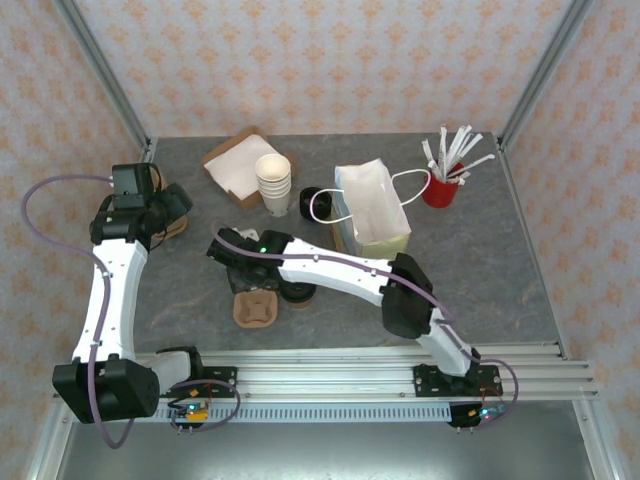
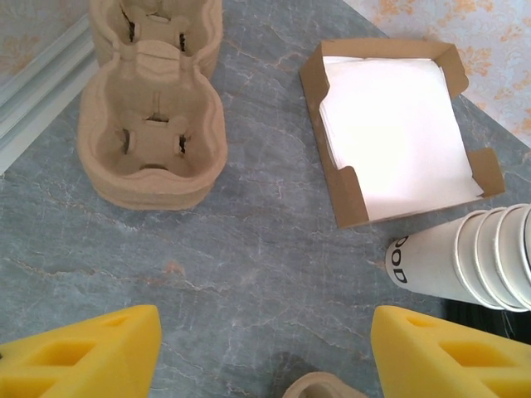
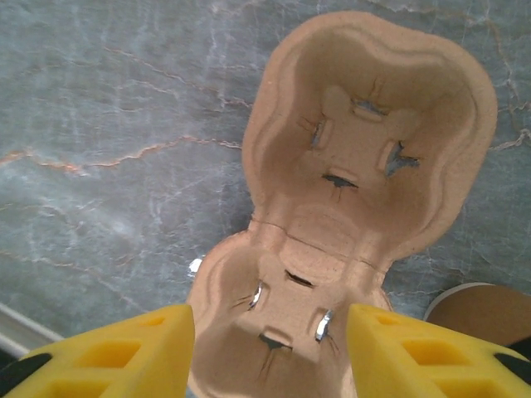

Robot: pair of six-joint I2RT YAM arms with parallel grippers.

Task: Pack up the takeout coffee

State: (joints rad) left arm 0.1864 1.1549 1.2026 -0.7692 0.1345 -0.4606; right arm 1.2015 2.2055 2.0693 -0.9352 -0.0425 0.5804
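The takeout coffee [image 1: 298, 293], a small cup under a black lid, stands just right of a tan pulp cup carrier [image 1: 254, 306] and is partly hidden by my right arm. My right gripper [image 1: 240, 272] hovers over that carrier [image 3: 365, 166]. Its yellow fingers are open on either side of the near well, gripping nothing [image 3: 271, 348]. A white paper bag [image 1: 372, 208] with looped handles stands upright behind. My left gripper [image 1: 168, 212] is open over bare table [image 2: 265, 340] at the far left, holding nothing.
A stack of pulp carriers [image 2: 153, 124] lies by the left gripper. A napkin box [image 2: 390, 124], a stack of lidless cups [image 1: 273, 183], loose black lids [image 1: 318, 203] and a red cup of straws [image 1: 441, 188] line the back. A round brown shape [image 3: 477, 311] sits beside the carrier.
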